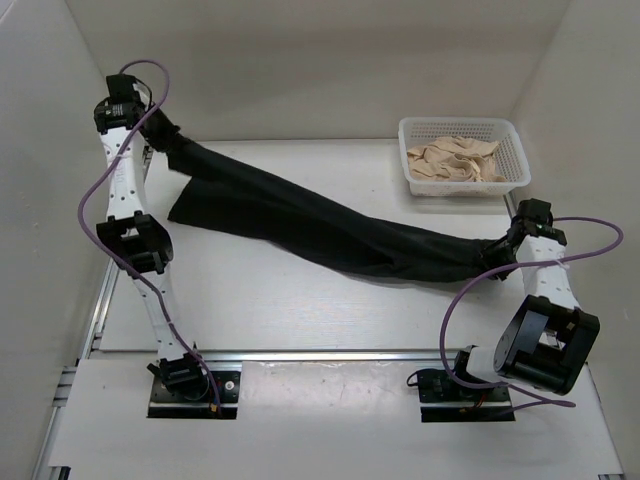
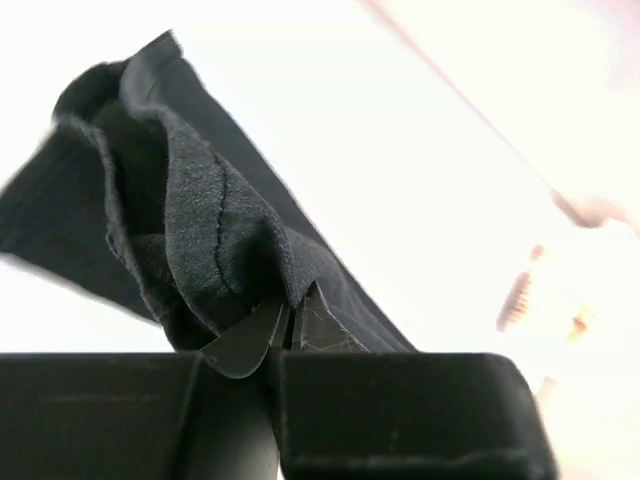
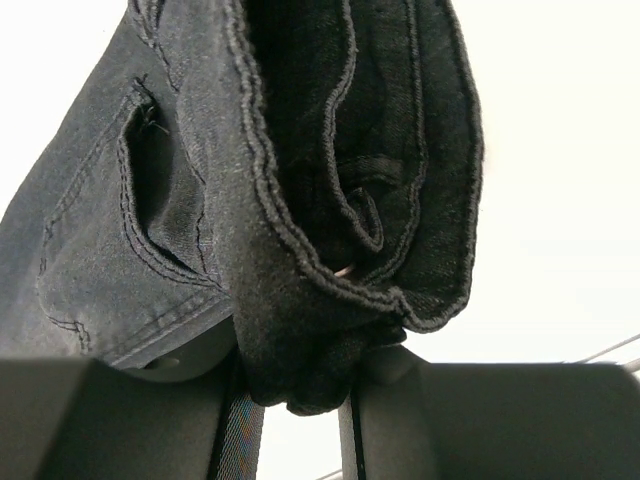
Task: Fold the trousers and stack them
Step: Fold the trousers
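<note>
Trousers (image 1: 330, 225) run as one long black band between the two sets of fingers. One end is raised at the left fingers (image 2: 245, 345) and the other is gathered at the right fingers (image 3: 195, 355). The middle sags low towards the table (image 1: 250, 300), though I cannot tell whether it rests there.

The left fingers are pressed together on a bunched fold of dark fabric, which spills up and away from their tips. The right fingers pinch a thick wad of several layers. A pocket opening and stitched seams show just above them, so this looks like the waistband end.

Both ends are gripped, then, and the cloth is drawn out lengthwise. The band looks narrow enough for the legs to lie one over the other, but the pictures do not settle that.

No crosswise fold shows yet, and nothing is folded into a compact shape. By my reading the task is at an early stage. Bringing one end over to the other, flattening the result and stacking it all remain to be done.

A white basket (image 1: 515, 150) of beige cloths (image 1: 455, 160) stands beyond the right fingers, apart from the trousers.
</note>
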You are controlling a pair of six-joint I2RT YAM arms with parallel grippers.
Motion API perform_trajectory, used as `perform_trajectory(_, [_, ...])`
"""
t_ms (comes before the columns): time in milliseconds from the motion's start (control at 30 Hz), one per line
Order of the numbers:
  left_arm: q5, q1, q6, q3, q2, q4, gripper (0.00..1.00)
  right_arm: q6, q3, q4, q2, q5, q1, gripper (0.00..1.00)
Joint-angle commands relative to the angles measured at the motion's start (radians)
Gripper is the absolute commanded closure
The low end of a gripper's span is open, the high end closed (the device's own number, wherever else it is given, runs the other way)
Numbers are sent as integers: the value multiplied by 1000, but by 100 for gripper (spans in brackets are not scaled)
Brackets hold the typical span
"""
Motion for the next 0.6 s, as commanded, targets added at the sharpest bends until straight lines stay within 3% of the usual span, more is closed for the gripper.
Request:
perform_trajectory(0, [58,15,-20,22,-45,23,90,11,18,24,-46,72,-12,96])
perform_trajectory(167, [91,15,-18,-40,-55,70,90,20,-2,24,-56,93,-12,96])
perform_trajectory(300, [17,15,2,-185,-29,92,90,20,-34,24,-56,102,-12,96])
perform_trajectory(333, [6,15,2,-207,-17,92,81,20,-34,24,-56,102,-12,96])
perform_trajectory(400, [-33,25,26,-276,9,83,53,20,-45,24,-56,102,-12,96])
perform_trajectory(467, [-78,39,36,-322,30,29,11,11,-55,24,-68,102,-12,91])
perform_trajectory(500, [-87,59,36,-354,30,29,0,11,-55,15,-80,102,-12,88])
perform_trajectory(567, [-87,81,36,-466,-32,79,0,1,-65,15,-91,102,-12,76])
